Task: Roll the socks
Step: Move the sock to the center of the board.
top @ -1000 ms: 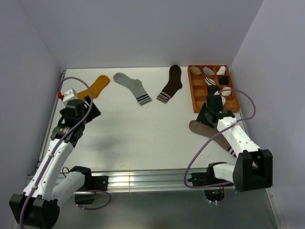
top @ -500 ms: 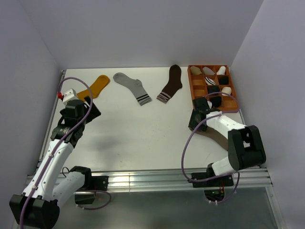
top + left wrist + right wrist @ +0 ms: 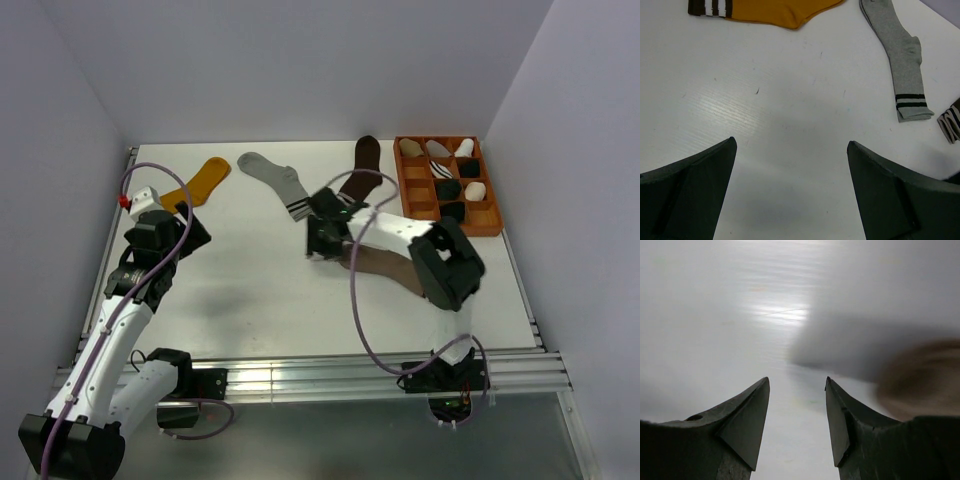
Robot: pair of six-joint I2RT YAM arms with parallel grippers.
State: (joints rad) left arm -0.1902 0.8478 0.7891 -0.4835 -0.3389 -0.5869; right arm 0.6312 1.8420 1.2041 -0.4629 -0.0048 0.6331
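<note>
The taupe sock [image 3: 385,268] lies flat right of centre on the tabletop [image 3: 250,290], partly under the right arm. The right jaws stand partly open and empty just left of it. The left jaws gape wide, empty, near the mustard sock [image 3: 200,183].

Right arm [image 3: 395,232] stretches to mid-frame, right gripper [image 3: 322,240] parted and empty; left arm [image 3: 115,320] bends at left, left gripper [image 3: 791,145] spread wide.
</note>
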